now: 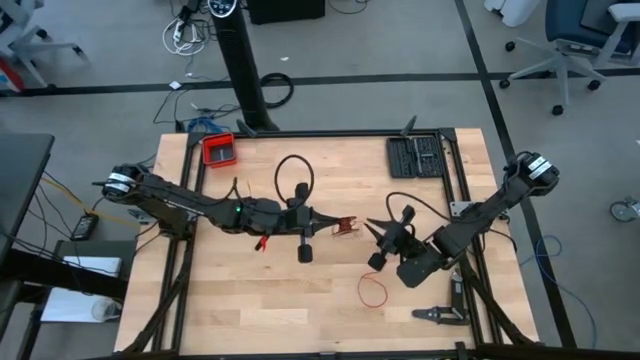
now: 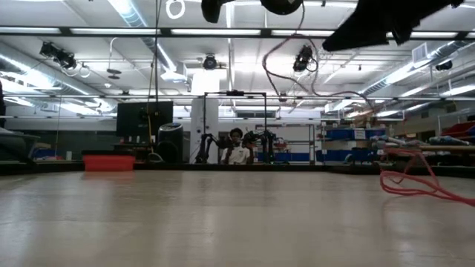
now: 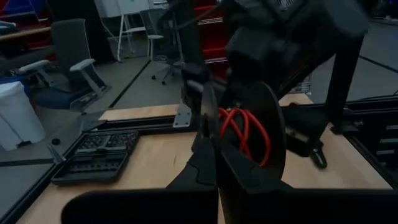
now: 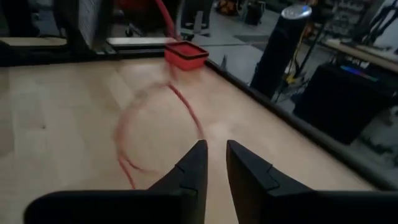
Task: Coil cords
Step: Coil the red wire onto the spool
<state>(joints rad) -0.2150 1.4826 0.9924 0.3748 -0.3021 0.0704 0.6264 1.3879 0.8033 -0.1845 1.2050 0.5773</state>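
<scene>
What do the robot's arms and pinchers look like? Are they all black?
Mostly, yes. Both arms are dark, jointed tubes with a silvery ring at each shoulder. A small green light glows on the left arm, and a thin black cable loops above its wrist. The left gripper and right gripper each end in two dark, pointed fingers, wedge-shaped up close.

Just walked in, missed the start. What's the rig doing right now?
It's coiling a thin red cord. The left gripper, mid-table, is shut on a small bundle of red loops. The right gripper faces it close by with its fingers slightly apart and nothing between them. A loose loop of the cord lies on the table in front of the right arm. A red tray and a black tool case sit untouched at the far edge.
</scene>
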